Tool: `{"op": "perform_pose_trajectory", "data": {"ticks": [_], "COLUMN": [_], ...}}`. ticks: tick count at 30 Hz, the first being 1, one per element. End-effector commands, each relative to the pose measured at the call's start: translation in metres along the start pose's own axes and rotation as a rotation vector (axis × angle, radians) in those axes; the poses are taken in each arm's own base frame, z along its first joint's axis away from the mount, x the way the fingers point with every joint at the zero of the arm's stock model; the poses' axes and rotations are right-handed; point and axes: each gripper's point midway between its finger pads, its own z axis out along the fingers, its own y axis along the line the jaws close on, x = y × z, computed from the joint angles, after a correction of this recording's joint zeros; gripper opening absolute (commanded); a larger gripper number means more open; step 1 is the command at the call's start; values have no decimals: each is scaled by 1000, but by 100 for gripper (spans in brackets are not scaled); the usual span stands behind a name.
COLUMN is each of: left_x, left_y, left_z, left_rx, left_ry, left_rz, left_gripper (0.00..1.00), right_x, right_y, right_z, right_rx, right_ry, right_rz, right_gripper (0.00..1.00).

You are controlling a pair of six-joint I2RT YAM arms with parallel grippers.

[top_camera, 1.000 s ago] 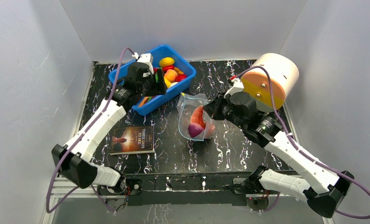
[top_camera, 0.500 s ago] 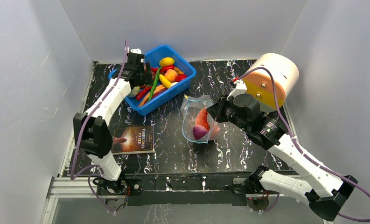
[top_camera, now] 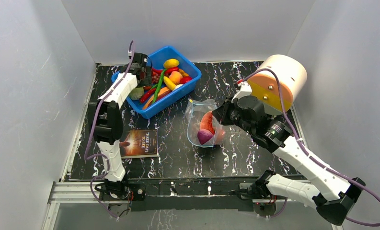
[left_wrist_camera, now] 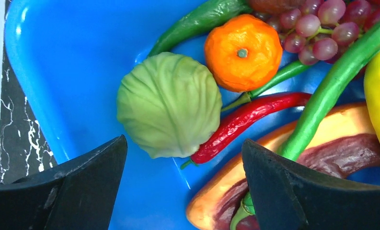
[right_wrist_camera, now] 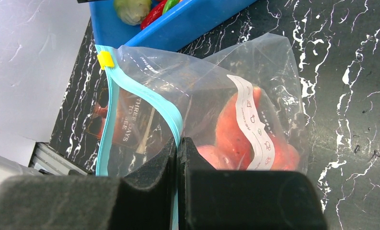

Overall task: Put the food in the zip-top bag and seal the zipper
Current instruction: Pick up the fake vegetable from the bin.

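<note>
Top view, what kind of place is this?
Likely a robot test booth: plain white walls around a black marbled tabletop, two white robot arms bolted at its edge, toy food in a blue plastic bin.

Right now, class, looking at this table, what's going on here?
The right gripper is shut on the zipper of the zip-top bag, holding its mouth open. A red toy piece and a purple onion are inside. The left gripper hangs open over the blue bin, right above the green cabbage, with nothing held. The orange and other pieces lie in the bin, and the bag is unsealed.
</note>
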Motion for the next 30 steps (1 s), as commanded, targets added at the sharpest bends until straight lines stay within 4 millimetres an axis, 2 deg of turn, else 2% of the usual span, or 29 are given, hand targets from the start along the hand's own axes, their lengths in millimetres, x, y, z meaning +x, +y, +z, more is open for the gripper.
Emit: {"op": "perform_pose_trajectory", "data": {"ticks": [1, 5, 13, 24, 26, 30], "left_x": [-28, -22, -18, 15, 17, 18], "left_y": [20, 17, 16, 12, 13, 12], "left_z": [-10, 8, 24, 53, 56, 53], "left_rx": [-35, -6, -18, -38, -43, -39], "left_ry": [-64, -22, 19, 118, 125, 134], "left_rz": [-22, -12, 9, 44, 48, 53], "left_gripper": [89, 90, 91, 90, 88, 78], "right_x": [-22, -23, -27, -29, -30, -30], "right_y": [11, 11, 6, 10, 10, 9], "right_z": [0, 0, -3, -2, -2, -2], "right_rx": [-32, -31, 0, -13, -13, -9], "right_ry": [-75, -77, -96, -93, -98, -101], "right_rz": [-6, -5, -15, -19, -19, -18], "right_gripper": [0, 0, 0, 0, 0, 0]}}
